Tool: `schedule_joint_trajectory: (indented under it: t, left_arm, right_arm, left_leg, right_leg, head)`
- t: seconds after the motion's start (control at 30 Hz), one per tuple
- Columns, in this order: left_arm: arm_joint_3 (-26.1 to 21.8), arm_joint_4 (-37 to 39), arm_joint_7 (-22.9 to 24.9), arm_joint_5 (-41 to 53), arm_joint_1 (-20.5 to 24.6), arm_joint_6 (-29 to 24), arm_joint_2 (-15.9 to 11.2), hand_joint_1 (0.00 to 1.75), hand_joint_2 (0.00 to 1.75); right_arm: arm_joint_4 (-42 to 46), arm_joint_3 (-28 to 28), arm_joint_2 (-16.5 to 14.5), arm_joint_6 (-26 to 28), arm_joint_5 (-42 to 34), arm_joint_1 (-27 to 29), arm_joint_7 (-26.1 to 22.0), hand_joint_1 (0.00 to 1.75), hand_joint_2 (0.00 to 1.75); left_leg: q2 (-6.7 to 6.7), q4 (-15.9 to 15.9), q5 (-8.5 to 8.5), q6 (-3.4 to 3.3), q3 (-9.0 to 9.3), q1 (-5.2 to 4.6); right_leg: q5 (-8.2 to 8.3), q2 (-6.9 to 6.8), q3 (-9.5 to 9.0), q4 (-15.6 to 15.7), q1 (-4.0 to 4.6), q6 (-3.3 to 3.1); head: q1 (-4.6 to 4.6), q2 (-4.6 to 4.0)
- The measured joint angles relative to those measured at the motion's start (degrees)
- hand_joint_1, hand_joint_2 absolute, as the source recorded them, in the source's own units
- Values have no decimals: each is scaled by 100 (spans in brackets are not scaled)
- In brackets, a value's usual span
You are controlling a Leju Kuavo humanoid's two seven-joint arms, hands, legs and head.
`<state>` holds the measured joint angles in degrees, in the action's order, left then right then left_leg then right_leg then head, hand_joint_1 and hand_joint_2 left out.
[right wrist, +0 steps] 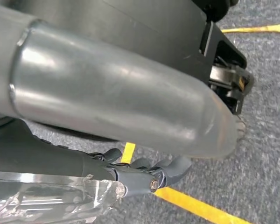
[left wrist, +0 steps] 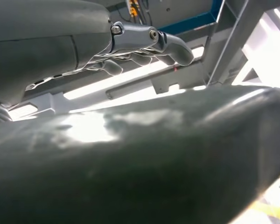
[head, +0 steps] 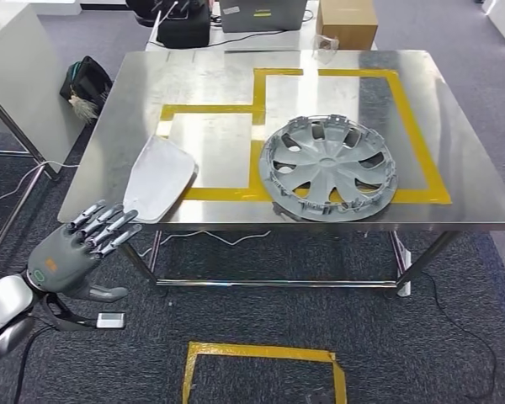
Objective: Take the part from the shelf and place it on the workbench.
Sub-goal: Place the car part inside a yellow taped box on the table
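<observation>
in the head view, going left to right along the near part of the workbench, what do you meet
left hand, open, just off the table's corner → flat silver panel → grey wheel cover lying on the yellow tape outline → bare steel of the workbench

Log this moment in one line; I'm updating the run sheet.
left hand: open, below table edge | hubcap: on workbench | grey panel: beside hubcap

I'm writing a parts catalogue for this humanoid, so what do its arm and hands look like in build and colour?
The left hand has a dark grey back bearing a small orange mark and a green-outlined one, with shiny silver fingers. Its left arm is glossy silver, with black linkage at the wrist. The right hand has dark grey fingers with a metal pivot screw.
</observation>
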<state>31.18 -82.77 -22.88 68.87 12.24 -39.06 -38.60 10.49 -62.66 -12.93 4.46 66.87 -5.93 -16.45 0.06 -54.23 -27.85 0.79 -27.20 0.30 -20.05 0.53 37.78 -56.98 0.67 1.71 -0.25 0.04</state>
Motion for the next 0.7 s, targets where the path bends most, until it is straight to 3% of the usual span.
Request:
schedule_joint_trajectory:
  t: [0.03,0.07,0.13,0.17,0.2,0.23,0.27,0.33,0.4,0.47,0.53,0.57,0.63,0.67,0.7]
  left_arm:
    - [4,-1,2,0,4,10,4,0,0]
    - [7,-1,4,0,9,25,9,0,0]
    - [11,-2,10,1,13,55,19,0,0]
    - [18,-2,11,2,14,70,26,0,0]
    - [30,-2,13,3,17,84,36,0,0]
    - [49,-2,13,4,25,95,46,0,0]
    - [72,-2,13,7,39,107,56,0,0]
    - [110,-2,14,13,83,124,75,0,0]
    - [136,-2,15,20,137,138,93,0,0]
    - [166,-2,17,24,193,165,114,0,0]
    - [212,-1,30,34,251,209,139,0,0]
    - [239,-1,39,39,281,234,150,0,0]
    - [284,0,55,47,328,266,175,0,0]
    - [302,1,60,48,338,273,190,0,0]
    - [320,3,62,48,344,276,203,0,0]
  right_arm:
    - [1,0,2,2,-4,4,-2,0,0]
    - [1,0,5,3,-7,6,-4,0,0]
    - [2,0,8,6,-13,9,-10,0,0]
    - [2,0,10,8,-17,10,-13,0,0]
    - [2,-1,11,11,-25,12,-16,0,0]
    - [2,-1,12,14,-33,14,-22,0,0]
    - [2,-2,13,17,-40,16,-29,0,0]
    - [2,-2,17,21,-53,14,-48,0,0]
    - [2,-2,20,22,-61,10,-66,0,0]
    - [2,-3,21,-1,-62,24,-91,0,0]
    - [2,-4,24,-49,-62,38,-119,0,0]
    - [3,-4,27,-69,-62,39,-132,0,0]
    - [4,-4,35,-91,-62,33,-149,0,0]
    - [4,-4,38,-96,-62,35,-152,0,0]
    - [4,-4,40,-99,-62,38,-154,0,0]
  left_leg:
    - [9,0,48,-50,-46,7]
    - [18,5,103,-89,-101,19]
    - [24,0,213,-133,-232,17]
    - [24,-4,271,-135,-307,16]
    - [24,-10,327,-135,-381,14]
    - [23,-17,377,-132,-453,11]
    - [22,-26,422,-125,-516,9]
    - [17,-50,497,-93,-618,1]
    - [15,-69,579,-39,-688,-6]
    - [16,-70,668,27,-739,2]
    - [13,-151,560,89,-815,15]
    - [11,-321,368,116,-885,18]
    - [9,-1022,-194,159,-1099,29]
    - [10,-1423,-397,175,-1196,33]
    - [10,-1721,-475,188,-1240,34]
  right_leg:
    - [-114,-1,54,-90,-6,37]
    - [-335,-3,142,-314,-11,75]
    - [-896,-11,364,-1082,-24,133]
    - [-1079,-12,448,-1469,-26,148]
    - [-1127,-11,458,-1705,-25,153]
    - [-1057,-11,369,-1736,-24,148]
    - [-913,-11,170,-1538,-23,134]
    - [-707,-9,-452,-708,-14,83]
    - [-737,-3,-890,-27,3,28]
    - [-749,2,-910,128,17,-29]
    - [-657,-9,-821,129,2,-115]
    - [-601,-18,-769,141,-11,-154]
    - [-491,-27,-647,139,-18,-195]
    - [-434,-28,-570,133,-18,-193]
    - [-376,-29,-492,124,-19,-191]
  head:
    - [9,0]
    - [16,1]
    - [29,1]
    - [28,0]
    - [28,-1]
    - [28,-1]
    - [28,-1]
    - [28,-1]
    - [24,-1]
    - [20,-1]
    - [13,-1]
    - [8,0]
    - [-3,1]
    - [-3,1]
    - [-3,0]
